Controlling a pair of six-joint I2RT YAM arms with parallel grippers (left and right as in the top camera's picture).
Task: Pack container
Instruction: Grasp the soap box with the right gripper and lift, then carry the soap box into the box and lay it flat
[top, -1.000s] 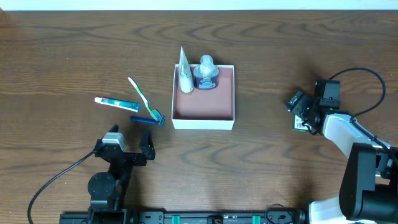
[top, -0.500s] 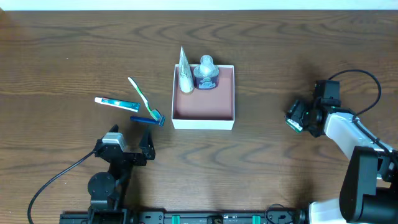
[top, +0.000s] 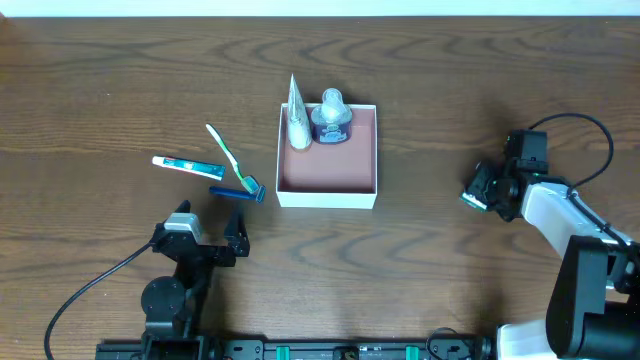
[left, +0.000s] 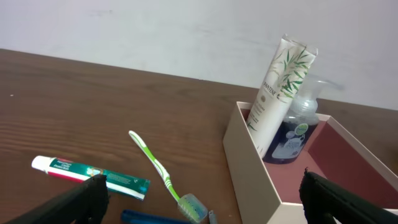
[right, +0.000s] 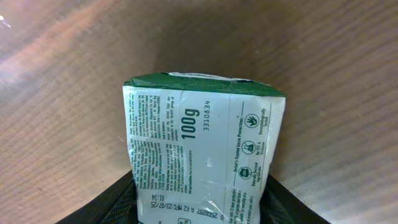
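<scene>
Brown wooden table (top: 420, 280) | left gripper (top: 210, 220): spread wide, holding nothing | right gripper (top: 484, 188): clamped on green-white packet (right: 202, 149) | container (top: 327, 198): ahead-right of left gripper, well apart from right gripper, holding tube (top: 297, 115) and pump bottle (top: 331, 118)

Dark brown wooden table (top: 100, 80) with pronounced grain fills the overhead frame; a pale strip (top: 320, 8) runs along its top edge. A plain white wall (left: 124, 31) occupies the upper part of the left wrist frame, behind the table's far edge. Lighting is even, with a soft sheen on the wood.
</scene>
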